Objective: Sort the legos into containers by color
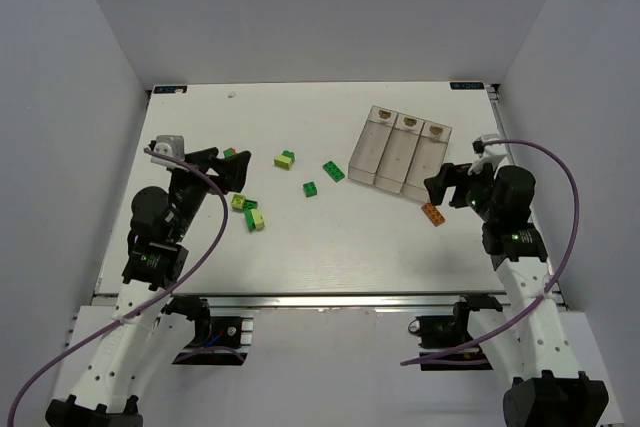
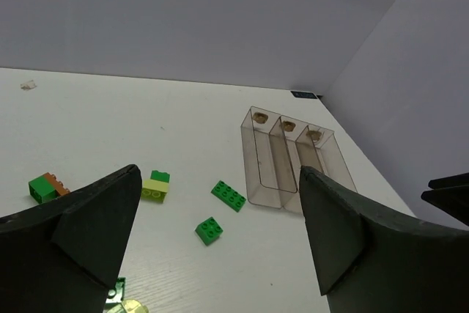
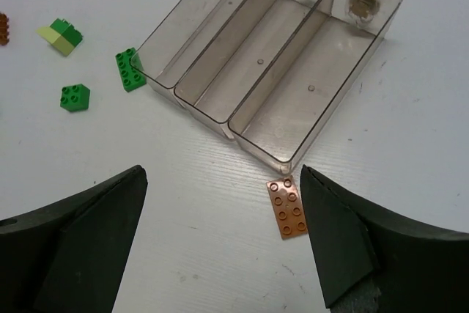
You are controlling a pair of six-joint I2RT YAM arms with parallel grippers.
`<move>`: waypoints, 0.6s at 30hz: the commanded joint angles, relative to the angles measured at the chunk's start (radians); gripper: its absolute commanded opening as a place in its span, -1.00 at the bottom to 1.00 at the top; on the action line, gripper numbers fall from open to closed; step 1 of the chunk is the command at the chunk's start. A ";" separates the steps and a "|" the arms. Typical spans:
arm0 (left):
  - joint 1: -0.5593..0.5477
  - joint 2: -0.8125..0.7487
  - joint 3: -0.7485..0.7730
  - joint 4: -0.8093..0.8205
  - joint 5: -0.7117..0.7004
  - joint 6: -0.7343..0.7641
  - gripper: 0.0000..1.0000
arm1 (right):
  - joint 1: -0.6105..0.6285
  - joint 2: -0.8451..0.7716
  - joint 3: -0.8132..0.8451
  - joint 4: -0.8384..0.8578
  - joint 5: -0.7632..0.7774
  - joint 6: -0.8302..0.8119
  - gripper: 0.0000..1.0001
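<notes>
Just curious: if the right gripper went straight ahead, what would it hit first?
Likely the bins, lying ahead of the open right gripper, or the table beyond them. Depth is unclear.

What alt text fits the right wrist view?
Three empty clear bins sit side by side, an orange lego lying flat just off their near end. The right gripper hovers above, jaws open; green legos lie left of the bins.

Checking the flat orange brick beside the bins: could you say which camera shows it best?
The right wrist view: the orange brick lies close up, studs distinct, just off the bins. Top external shows a small speck; left wrist does not show it.
</notes>
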 commanded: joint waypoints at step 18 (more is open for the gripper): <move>0.004 0.011 0.016 -0.021 0.007 -0.021 -0.05 | 0.021 -0.031 -0.008 -0.137 0.042 -0.629 0.79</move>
